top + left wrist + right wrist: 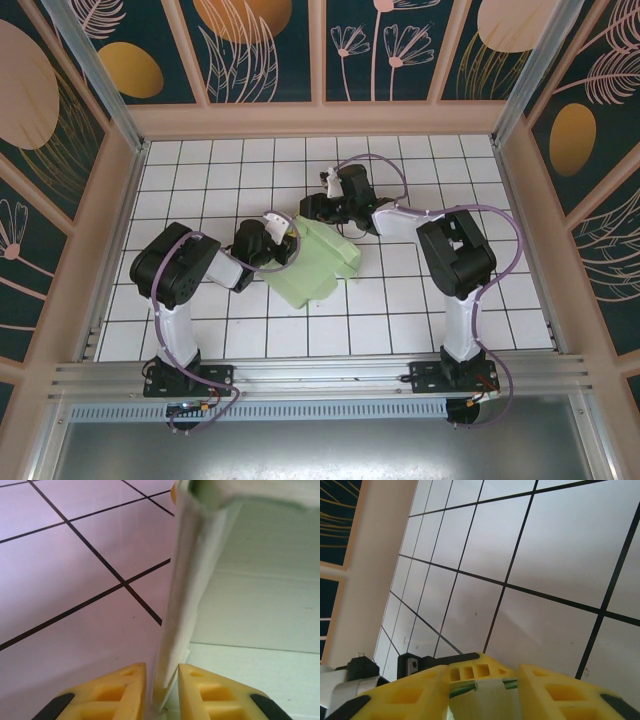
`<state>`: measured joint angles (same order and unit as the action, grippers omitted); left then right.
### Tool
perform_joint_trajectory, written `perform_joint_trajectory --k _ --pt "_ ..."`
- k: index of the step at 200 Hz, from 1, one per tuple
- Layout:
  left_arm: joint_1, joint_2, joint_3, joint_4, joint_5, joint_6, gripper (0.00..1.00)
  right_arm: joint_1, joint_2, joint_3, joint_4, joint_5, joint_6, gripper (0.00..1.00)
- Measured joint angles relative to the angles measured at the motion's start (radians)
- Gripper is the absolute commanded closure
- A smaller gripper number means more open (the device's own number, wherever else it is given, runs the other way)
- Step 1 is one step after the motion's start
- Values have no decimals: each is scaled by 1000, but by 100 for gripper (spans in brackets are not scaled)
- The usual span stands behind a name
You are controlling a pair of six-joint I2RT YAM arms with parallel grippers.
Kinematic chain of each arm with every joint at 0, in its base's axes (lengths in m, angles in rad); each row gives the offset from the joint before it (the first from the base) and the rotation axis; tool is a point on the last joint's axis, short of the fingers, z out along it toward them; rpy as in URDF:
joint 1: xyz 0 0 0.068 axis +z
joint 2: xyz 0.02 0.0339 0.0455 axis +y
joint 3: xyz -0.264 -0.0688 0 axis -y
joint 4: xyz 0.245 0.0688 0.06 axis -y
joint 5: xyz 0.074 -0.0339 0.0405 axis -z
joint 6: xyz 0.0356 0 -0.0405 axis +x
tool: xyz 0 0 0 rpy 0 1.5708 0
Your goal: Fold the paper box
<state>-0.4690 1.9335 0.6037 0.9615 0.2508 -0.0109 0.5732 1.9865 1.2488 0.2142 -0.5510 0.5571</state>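
Note:
The paper box point(318, 268) is pale mint card, partly folded, lying mid-table with a raised wall at its far left corner. My left gripper point(283, 232) comes at that corner from the left. In the left wrist view its yellow fingers point(120, 690) straddle the upright wall point(187, 580) with a thin gap showing, so my left gripper point(162, 672) stands slightly open. My right gripper point(312, 212) reaches the same corner from the right. In the right wrist view a strip of the box's card point(482, 700) fills the space between its fingers, and my right gripper point(484, 672) is closing on it.
White tiled floor point(400, 310) with black grid lines lies all round the box. Dark floral walls point(110, 230) fence the table on the left, back and right. Both arm bases point(185, 375) sit on the near rail.

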Motion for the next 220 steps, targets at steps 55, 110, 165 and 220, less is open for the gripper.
perform_joint_trajectory --k 55,110,165,220 --pt "0 11 19 -10 -2 -23 74 0 0 -19 43 0 -1 70" --pt "0 11 76 -8 14 -88 71 0 0 -27 64 0 -1 71" --pt "0 53 129 3 62 -137 89 -5 0 -33 79 0 0 72" --pt "-4 63 135 4 89 -133 100 -10 0 -39 90 1 0 72"
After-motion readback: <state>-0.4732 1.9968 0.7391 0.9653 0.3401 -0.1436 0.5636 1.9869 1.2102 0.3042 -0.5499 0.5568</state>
